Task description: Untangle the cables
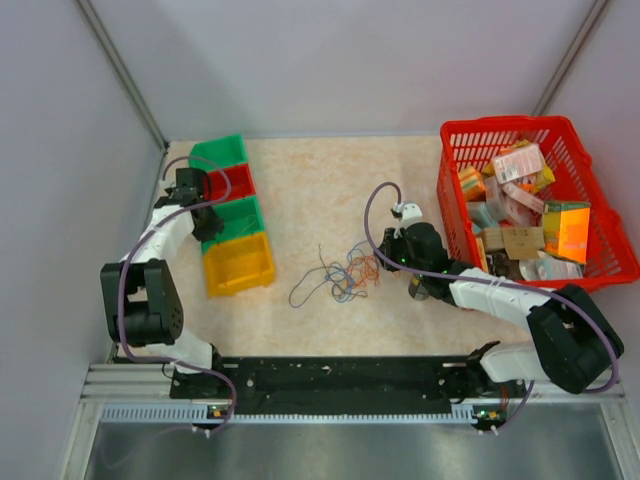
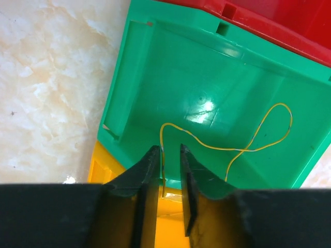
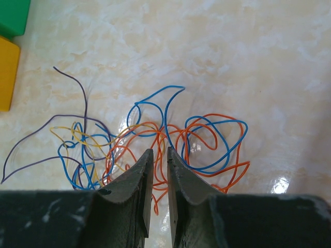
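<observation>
The cables are a loose tangle of thin blue, orange, purple and yellow wires on the table's middle. In the right wrist view the orange loops and blue loops cross, and a purple wire trails left. My right gripper hovers over the tangle's right side, jaws a narrow gap apart, holding nothing. My left gripper is over a green bin. A single yellow wire lies in that bin, its end between the slightly parted jaws.
A row of bins stands at the left: green, red, green, yellow. A red basket full of packets stands at the right, close behind the right arm.
</observation>
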